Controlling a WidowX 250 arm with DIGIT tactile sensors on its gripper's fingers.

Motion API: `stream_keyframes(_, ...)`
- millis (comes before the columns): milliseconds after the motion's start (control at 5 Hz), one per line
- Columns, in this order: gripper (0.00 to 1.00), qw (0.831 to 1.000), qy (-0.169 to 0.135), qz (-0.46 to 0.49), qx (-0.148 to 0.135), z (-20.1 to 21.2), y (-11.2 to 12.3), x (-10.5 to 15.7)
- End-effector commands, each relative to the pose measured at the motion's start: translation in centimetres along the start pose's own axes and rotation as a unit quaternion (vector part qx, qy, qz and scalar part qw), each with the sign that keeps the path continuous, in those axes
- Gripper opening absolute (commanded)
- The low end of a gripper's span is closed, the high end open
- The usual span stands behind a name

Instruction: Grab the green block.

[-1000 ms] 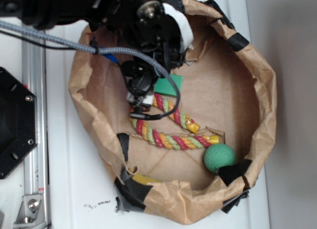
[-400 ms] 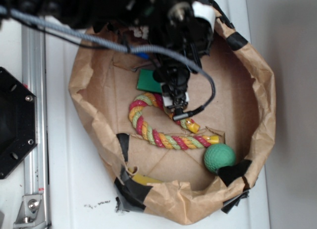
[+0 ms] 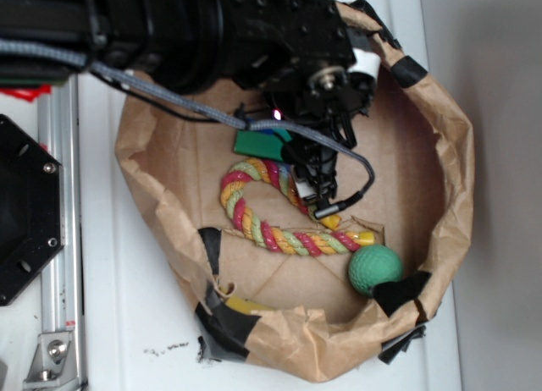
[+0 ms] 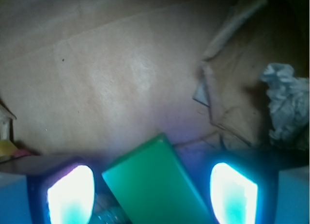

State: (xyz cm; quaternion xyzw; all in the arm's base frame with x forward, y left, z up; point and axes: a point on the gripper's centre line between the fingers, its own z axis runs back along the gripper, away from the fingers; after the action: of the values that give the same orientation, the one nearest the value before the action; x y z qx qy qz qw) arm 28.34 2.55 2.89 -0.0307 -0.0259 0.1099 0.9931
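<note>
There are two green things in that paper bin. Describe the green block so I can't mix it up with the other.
Look inside the brown paper bin, at its upper middle, just above the curl of the striped rope and partly under the black arm. The green block lies there: flat, smooth, straight-edged. The green ball is round and dimpled, down at the lower right.

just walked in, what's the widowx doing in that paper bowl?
It is going for the green block on the floor of the brown paper bowl. The tool is open and straddles the block, pads either side, not closed on it yet. A coloured rope toy and a green ball lie nearby, untouched.
</note>
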Motion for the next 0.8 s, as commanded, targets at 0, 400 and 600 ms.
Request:
stream_keyframes(0, 1.00, 0.997, 0.011, -0.073, -0.012, -0.4, -0.3, -1.1)
stream_keyframes(400, 1.00, 0.989, 0.049, -0.140, -0.005, -0.1, 2.2, -2.5)
stream_keyframes(600, 1.00, 0.989, 0.062, -0.136, 0.002, -0.6, 3.1, -2.0)
